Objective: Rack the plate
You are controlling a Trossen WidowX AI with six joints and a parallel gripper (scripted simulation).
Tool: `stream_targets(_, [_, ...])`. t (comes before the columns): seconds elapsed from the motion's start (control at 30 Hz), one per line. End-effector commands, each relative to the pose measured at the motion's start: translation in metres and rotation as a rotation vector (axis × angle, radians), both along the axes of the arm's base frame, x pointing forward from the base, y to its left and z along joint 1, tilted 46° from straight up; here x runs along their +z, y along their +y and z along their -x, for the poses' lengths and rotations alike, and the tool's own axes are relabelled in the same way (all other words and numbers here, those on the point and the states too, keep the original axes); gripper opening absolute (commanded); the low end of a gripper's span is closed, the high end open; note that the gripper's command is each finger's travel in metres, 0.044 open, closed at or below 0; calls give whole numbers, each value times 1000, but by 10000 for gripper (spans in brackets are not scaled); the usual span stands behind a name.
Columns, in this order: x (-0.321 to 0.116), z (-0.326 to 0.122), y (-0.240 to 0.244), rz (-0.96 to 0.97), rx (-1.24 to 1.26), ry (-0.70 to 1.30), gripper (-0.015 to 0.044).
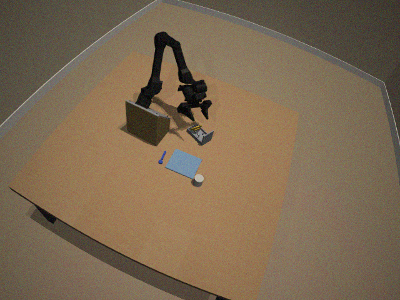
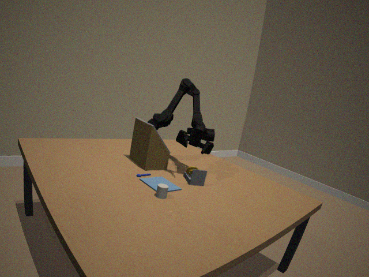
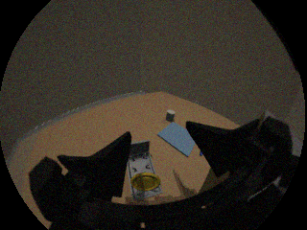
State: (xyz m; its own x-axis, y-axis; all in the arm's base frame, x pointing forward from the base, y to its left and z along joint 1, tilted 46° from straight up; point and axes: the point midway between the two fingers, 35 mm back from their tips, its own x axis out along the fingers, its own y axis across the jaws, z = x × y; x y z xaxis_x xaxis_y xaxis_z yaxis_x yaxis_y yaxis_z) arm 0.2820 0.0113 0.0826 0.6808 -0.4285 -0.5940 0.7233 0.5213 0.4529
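The yellow plate (image 1: 195, 127) (image 2: 191, 168) (image 3: 146, 182) is in the end of the small grey dish rack (image 1: 207, 137) (image 2: 198, 178) (image 3: 140, 148) away from its tall end panel. It looks tilted or standing on edge; its lower edge and exact slot are too small to make out. My gripper (image 1: 200, 119) (image 2: 196, 149) (image 3: 158, 129) is open and empty. It is raised above the rack on the arm's side, with its fingers clear of the plate.
A brown wedge-shaped block (image 1: 142, 125) (image 2: 146, 149) stands beside the arm's base. A blue flat mat (image 1: 184, 163) (image 2: 161, 183) (image 3: 177, 138), a blue spoon (image 1: 163, 156) (image 2: 144, 175) and a white-topped grey cylinder (image 1: 198, 180) (image 2: 162, 191) (image 3: 170, 115) are on the table beyond the rack.
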Motion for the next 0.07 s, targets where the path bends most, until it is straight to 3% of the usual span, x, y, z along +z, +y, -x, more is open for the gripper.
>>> stream_targets(0.0, [-8, -1, -9, 43, 40, 111, 400])
stream_targets(0.03, [-11, -1, -12, 52, 51, 142, 400])
